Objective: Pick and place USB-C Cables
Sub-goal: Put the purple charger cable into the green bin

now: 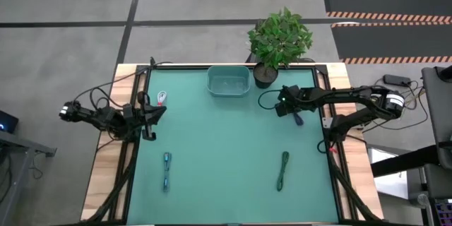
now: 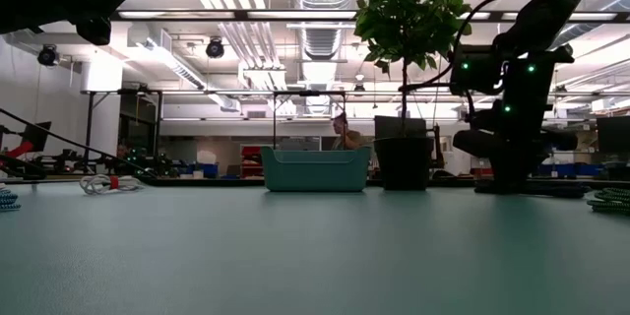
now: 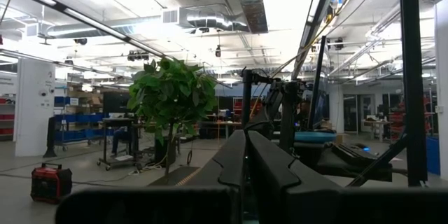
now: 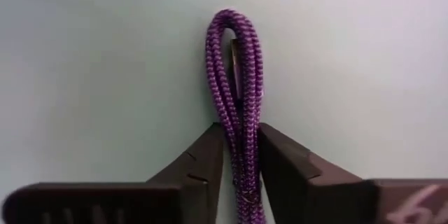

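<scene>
My right gripper [image 1: 294, 114] [image 4: 240, 164] stands over the right far part of the green mat, shut on a purple braided cable bundle [image 4: 234, 77] [image 1: 299, 119]. A white-and-red cable [image 1: 162, 99] [image 2: 103, 184] lies flat on the mat's left far part. The blue cable [image 1: 167, 171] lies at the left near part, and the green cable [image 1: 283, 169] at the right near part. My left gripper [image 1: 149, 120] [image 3: 246, 171] waits shut at the mat's left edge, touching nothing. My right gripper pinches the purple cable bundle between its two fingers [image 4: 280, 171], which come from above, pointing down, and lie across the doubled strands. The looped end [image 4: 234, 21] sticks out past the fingertips, close over the mat. Whether the bundle is lifted clear, I cannot tell.
A teal bin [image 1: 229, 81] [image 2: 315, 169] stands at the mat's far edge, with a potted plant [image 1: 279, 39] [image 2: 406, 162] just to its right. Wooden borders and black frame rails run along both sides of the mat. The mat's middle [image 1: 226, 148] is bare.
</scene>
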Available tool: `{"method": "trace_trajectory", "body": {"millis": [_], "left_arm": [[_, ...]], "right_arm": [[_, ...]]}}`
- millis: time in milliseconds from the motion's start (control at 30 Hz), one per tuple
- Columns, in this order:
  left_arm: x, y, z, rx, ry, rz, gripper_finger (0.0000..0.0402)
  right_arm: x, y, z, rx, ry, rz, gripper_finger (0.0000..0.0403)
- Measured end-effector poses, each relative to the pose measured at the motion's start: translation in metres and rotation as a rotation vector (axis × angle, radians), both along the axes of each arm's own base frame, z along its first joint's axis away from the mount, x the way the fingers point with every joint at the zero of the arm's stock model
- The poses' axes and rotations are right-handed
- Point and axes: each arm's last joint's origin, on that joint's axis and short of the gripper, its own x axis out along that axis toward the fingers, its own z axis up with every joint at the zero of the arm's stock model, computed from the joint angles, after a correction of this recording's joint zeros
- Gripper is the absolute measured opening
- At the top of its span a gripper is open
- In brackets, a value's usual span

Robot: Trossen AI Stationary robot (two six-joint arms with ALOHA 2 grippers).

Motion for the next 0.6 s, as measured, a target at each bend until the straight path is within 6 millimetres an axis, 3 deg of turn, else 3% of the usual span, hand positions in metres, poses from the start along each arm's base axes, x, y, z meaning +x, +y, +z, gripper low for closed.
{"method": "trace_trajectory", "body": {"millis": [233, 600], "left_arm": [[0.0, 0.0, 0.0, -0.002, 0.0, 0.0, 0.0], [0.0, 0.0, 0.001, -0.01, -0.008, -0.004, 0.0]], "right_arm": [[0.0, 0.0, 0.0, 0.005, 0.002, 0.002, 0.0027], [-0.004, 0.007, 0.012, 0.002, -0.037, 0.058, 0.0019]]}}
